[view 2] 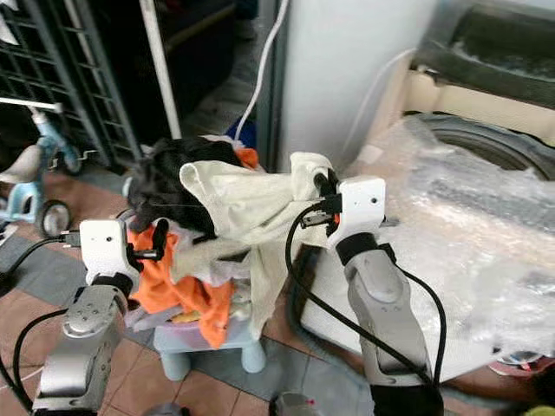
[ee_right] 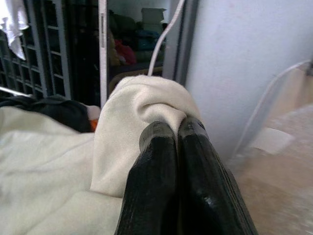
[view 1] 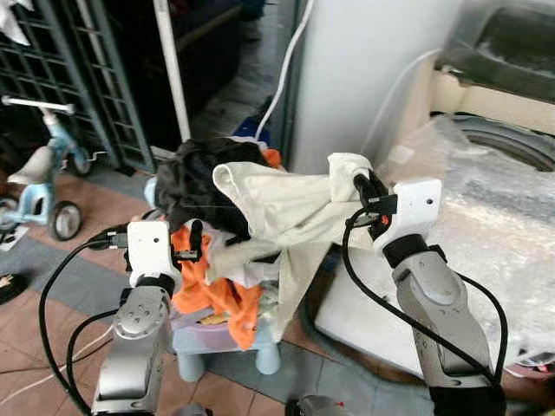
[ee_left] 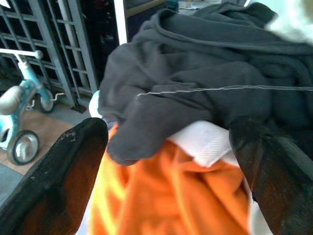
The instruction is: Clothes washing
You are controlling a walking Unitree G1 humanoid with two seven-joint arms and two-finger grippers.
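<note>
Left eye view shows the right claw (view 1: 362, 192) pinched on a corner of the cream garment (view 1: 277, 212), lifting it off the laundry pile (view 1: 221, 260) that sits on a small blue stool (view 1: 227, 342). Holding one corner lets the cloth drape free of the pile, probably so it can swing to the washing machine (view 1: 494, 182) just beside the pile. The left claw (view 1: 192, 251) waits against the pile's orange cloth (view 1: 217, 295).

Left wrist view has the fingers (ee_left: 54, 181) spread wide, gripping nothing, framing the orange cloth and the dark grey garment (ee_left: 205, 88) above it.

Right wrist view shows both fingers (ee_right: 156, 181) pressed together with a fold of cream cloth bunched at their tips, the pile lying behind.
</note>
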